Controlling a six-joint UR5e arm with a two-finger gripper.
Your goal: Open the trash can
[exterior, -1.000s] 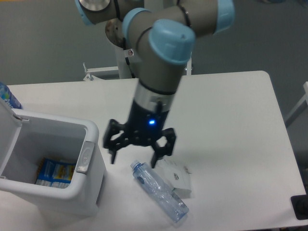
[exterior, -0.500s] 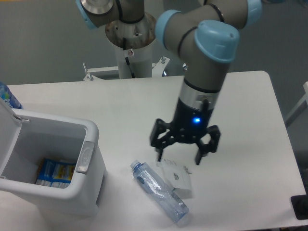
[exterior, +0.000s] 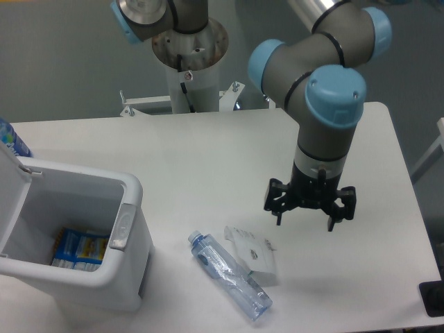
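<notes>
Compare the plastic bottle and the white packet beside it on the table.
The bottle is clear, long and rounded; the packet is white, opaque, flatter and shorter. The bottle has a blue cap end; the packet bears dark print. Both lie on the table, right of the open trash can.

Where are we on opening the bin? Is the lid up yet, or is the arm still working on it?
Done, by the look of it: the trash can stands open, its lid swung up at the left edge, and blue-and-yellow cartons show inside. Nothing is in hand: the gripper hangs open and empty over the table, right of the plastic bottle and white packet. Nothing looks left.
</notes>
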